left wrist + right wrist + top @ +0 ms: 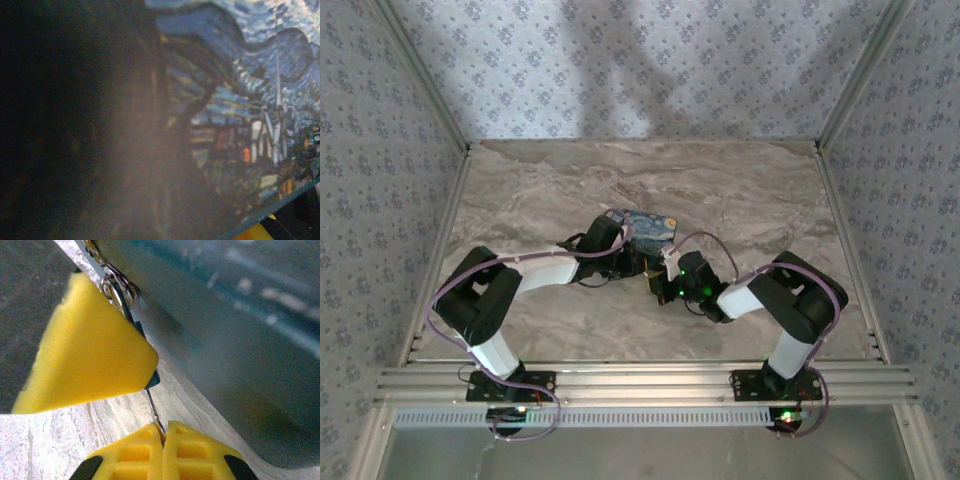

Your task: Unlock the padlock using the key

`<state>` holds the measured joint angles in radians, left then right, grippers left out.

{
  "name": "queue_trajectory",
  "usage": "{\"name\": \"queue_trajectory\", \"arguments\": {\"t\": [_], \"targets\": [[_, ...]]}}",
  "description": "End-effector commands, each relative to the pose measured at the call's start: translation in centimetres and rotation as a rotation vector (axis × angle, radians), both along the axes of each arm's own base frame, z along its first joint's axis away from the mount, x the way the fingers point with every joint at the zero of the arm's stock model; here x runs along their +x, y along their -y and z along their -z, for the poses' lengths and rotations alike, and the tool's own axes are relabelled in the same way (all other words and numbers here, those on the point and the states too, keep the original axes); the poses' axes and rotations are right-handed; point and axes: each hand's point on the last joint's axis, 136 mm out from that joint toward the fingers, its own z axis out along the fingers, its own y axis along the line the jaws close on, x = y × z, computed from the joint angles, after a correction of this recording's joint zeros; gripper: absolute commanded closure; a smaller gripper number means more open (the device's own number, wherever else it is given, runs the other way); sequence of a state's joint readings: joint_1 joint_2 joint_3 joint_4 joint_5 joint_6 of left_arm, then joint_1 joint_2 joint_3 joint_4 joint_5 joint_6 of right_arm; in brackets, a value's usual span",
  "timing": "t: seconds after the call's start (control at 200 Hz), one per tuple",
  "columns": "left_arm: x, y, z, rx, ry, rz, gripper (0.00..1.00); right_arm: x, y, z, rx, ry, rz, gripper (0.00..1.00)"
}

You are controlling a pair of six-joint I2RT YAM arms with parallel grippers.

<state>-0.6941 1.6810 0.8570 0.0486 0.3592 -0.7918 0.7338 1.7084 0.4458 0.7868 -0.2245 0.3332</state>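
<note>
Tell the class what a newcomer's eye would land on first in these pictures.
The starry-night painted box at the centre of the marble table stands out first. In the right wrist view, the shut right gripper pinches a thin metal key beside a big yellow pad, with small rings above it.

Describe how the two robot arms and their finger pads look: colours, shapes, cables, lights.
Both the left arm and right arm have white tube sections and black joints. A looping purple cable runs along each. Green lights glow at the right wrist. The right gripper has yellow, grid-patterned fingertips.
</note>
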Motion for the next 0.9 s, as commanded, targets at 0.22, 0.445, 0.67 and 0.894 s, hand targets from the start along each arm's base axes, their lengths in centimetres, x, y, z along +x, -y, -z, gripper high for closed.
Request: {"name": "queue_trajectory", "arguments": {"t": [0.22, 0.445, 0.67, 0.894], "targets": [[0.6, 1.0, -2.8, -0.057, 0.06, 0.008, 0.88, 0.1, 0.1, -1.2, 0.029, 0.054, 0.012, 1.0], [0.6, 1.0, -2.8, -0.056, 0.057, 0.007, 0.88, -0.1, 0.2, -1.7, 0.042, 0.079, 0.008, 1.0], [0.6, 1.2, -2.9, -0.06, 0.056, 0.011, 0.88, 0.3, 0.2, -1.7, 0.033, 0.091, 0.021, 1.0], [0.5, 1.3, -3.1, -0.063, 0.057, 0.014, 0.88, 0.9, 0.3, -1.5, 0.001, 0.097, 0.045, 1.0]]}}
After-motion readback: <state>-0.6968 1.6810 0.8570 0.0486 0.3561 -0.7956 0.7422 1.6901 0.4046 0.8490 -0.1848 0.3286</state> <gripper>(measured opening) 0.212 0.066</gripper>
